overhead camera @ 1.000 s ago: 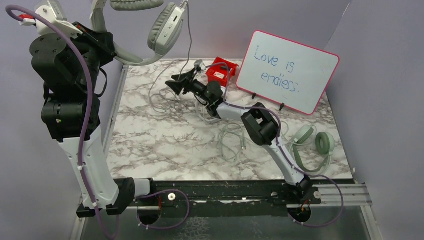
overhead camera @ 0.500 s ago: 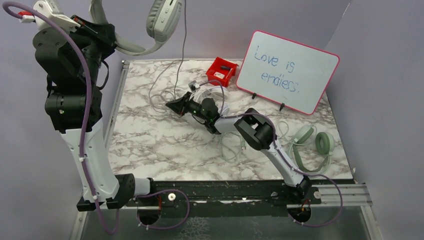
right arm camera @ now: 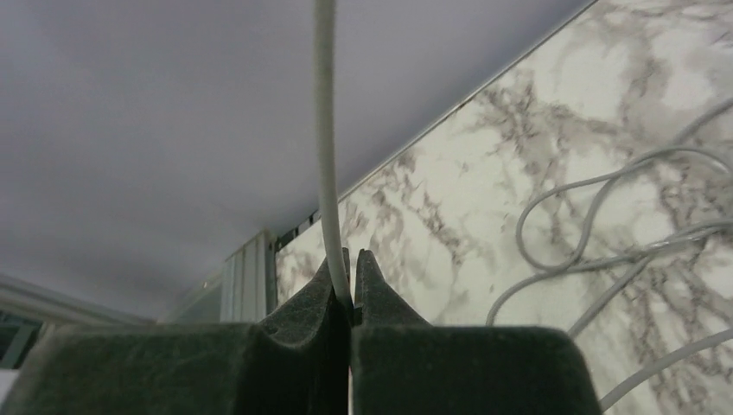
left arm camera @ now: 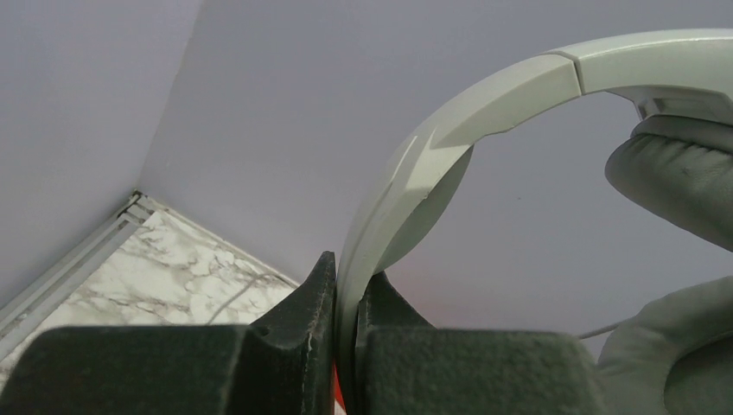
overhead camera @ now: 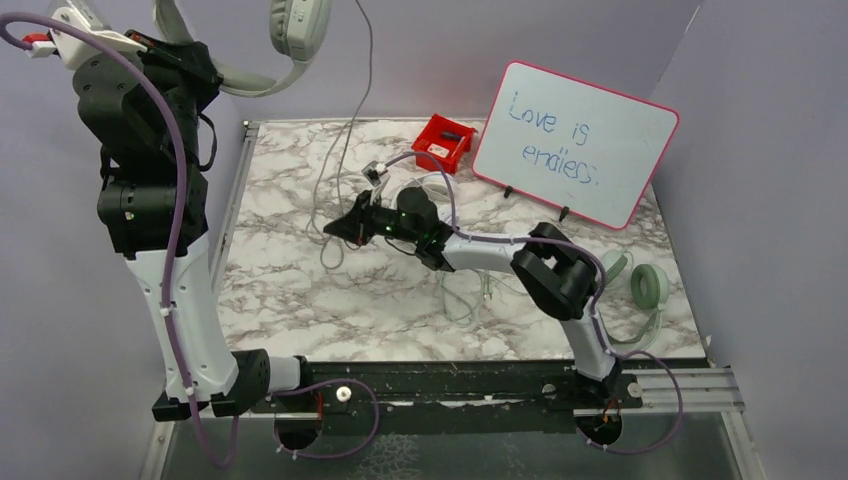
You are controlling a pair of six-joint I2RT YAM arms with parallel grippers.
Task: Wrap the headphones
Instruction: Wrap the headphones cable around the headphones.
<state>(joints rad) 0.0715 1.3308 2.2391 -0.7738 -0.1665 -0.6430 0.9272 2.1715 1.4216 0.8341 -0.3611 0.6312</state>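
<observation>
Headphones (left arm camera: 484, 99), pale grey-green: headband pinched tight in left gripper (left arm camera: 346, 290), held high; cable (right arm camera: 324, 130) runs down into right gripper (right arm camera: 351, 277), clamped on it, above marble table (overhead camera: 290, 290).

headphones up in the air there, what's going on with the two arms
The left pincer is shut on the headband of a pale grey-green pair of headphones, holding them high above the table. Their cable hangs down, and the right pincer is shut on it low over the marble. More cable lies in loose loops on the table, so the wrapping is not yet done. A second mint pair lies near the table's right edge.
</observation>
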